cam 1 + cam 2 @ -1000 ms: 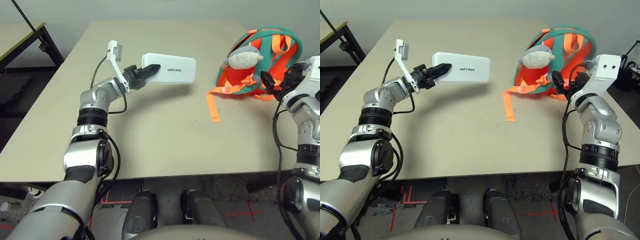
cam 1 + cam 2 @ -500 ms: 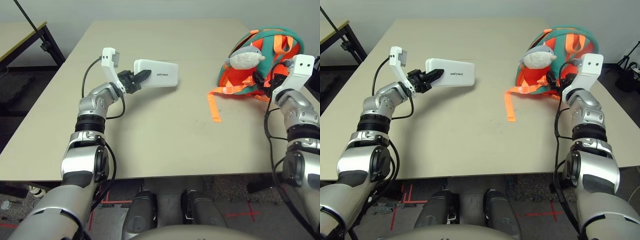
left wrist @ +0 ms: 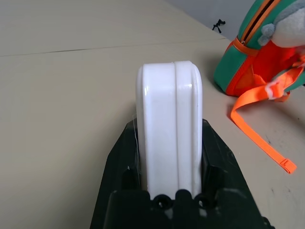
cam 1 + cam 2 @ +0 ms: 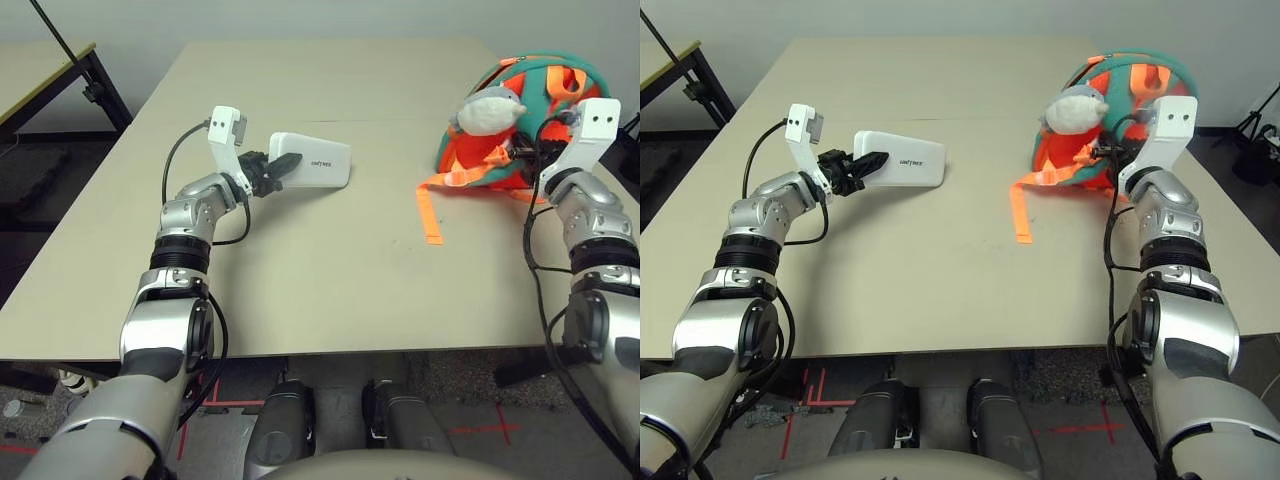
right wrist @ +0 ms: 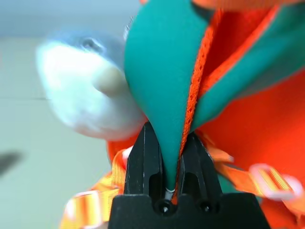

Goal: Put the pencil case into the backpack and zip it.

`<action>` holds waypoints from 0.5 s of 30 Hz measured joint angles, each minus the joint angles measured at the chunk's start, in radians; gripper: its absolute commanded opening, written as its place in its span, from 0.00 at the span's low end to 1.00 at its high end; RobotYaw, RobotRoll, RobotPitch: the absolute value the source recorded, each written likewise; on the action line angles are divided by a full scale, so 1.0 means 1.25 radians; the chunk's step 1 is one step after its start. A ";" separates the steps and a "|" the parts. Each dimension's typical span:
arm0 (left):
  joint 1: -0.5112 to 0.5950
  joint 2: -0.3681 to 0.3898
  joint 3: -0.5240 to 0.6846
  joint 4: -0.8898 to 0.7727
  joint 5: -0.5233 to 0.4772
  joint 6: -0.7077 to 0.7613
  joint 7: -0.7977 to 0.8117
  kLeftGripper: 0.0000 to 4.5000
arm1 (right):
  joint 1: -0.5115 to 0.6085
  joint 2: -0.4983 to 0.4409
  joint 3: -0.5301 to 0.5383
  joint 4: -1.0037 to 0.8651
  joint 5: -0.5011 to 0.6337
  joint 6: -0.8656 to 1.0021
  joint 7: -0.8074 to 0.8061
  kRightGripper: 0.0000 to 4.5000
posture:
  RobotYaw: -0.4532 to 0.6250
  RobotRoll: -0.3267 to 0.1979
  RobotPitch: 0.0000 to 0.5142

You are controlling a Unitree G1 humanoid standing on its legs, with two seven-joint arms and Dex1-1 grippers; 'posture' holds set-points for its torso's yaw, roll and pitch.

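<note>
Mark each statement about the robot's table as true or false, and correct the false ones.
1. The left gripper holds the white pencil case. True.
2. The right gripper is gripping the plush shark. False: it pinches a teal strap with orange edging on the backpack.
3. The plush shark is on the backpack. True.
4. The pencil case is already inside the backpack. False: it is outside, between the left gripper's fingers.
5. A loose orange strap end lies on the table. True.

Teal, orange-edged fabric of the backpack (image 5: 164,90) pinched in the right claw (image 5: 172,164), beside the plush shark (image 5: 90,86).
</note>
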 measured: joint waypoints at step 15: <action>-0.028 -0.001 -0.001 0.048 0.010 -0.024 -0.012 0.31 | 0.152 -0.002 0.000 -0.620 0.203 0.316 0.042 0.01 | 0.47 0.62 0.12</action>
